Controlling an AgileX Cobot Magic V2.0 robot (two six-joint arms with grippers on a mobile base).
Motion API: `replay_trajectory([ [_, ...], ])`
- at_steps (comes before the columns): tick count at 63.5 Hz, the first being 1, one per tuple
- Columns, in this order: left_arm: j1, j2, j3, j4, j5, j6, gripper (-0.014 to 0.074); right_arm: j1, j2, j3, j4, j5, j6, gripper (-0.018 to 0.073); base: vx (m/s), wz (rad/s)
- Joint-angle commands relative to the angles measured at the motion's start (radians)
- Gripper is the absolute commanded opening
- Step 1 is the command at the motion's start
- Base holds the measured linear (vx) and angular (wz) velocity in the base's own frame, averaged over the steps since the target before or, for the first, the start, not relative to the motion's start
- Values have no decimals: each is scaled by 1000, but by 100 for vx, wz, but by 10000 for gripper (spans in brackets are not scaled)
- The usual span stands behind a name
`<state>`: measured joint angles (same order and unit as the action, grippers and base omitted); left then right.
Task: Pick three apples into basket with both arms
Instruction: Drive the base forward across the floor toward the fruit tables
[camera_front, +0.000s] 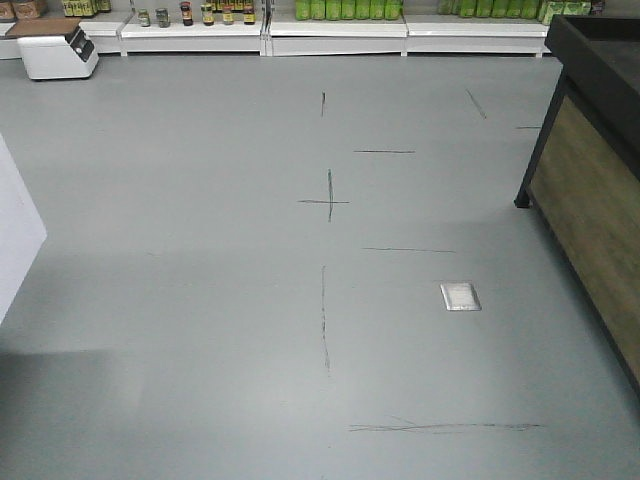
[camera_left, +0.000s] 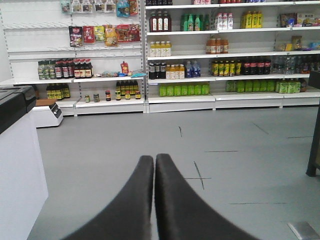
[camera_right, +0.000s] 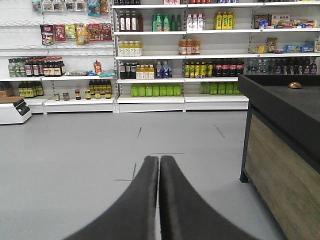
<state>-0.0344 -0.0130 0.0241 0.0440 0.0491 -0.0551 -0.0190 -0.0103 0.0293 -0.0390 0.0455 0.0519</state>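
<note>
My left claw (camera_left: 154, 159) and right claw (camera_right: 159, 160) are closed, empty, facing the shelves (camera_left: 180, 100). No apples visible; I'd expect firm, slick, bruisable fruit: grip across the belly.

Open floor (camera_front: 200, 300) in the middle. Shelves (camera_left: 180, 50) run along the back, bottles (camera_left: 182, 90) in rows on them. Stand (camera_right: 285, 130) on the right, on the floor, in front of the shelves; small round item (camera_right: 295, 85) on its top. Machine (camera_front: 58, 52) at back left, by the shelves' base. Counter (camera_left: 20, 170) at near left. Plate (camera_front: 460, 296) set in the floor, left of the stand, near it. Left gripper (camera_left: 154, 160) and right gripper (camera_right: 159, 161) high over the floor, facing the shelves.
</note>
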Motion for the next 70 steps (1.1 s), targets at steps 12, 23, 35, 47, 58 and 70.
replay_trajectory([
  [12, -6, -14, 23, -2, -79, -8, -6, -2, -11, 14, -4, -73, -4, -9, 0, 0],
  [23, -6, -14, 23, -2, -79, -8, -6, -2, -11, 14, -4, -74, -4, -9, 0, 0],
  [35, -6, -14, 23, -2, -79, -8, -6, -2, -11, 14, -4, -74, -4, -9, 0, 0],
  [47, -6, -14, 23, -2, -79, -8, -6, -2, -11, 14, -4, -74, -4, -9, 0, 0],
  [58, -6, -14, 23, -2, -79, -8, -6, -2, -11, 14, -4, -74, -4, -9, 0, 0],
  [70, -6, -14, 23, -2, -79, -8, -6, -2, -11, 14, -4, -74, -4, -9, 0, 1],
])
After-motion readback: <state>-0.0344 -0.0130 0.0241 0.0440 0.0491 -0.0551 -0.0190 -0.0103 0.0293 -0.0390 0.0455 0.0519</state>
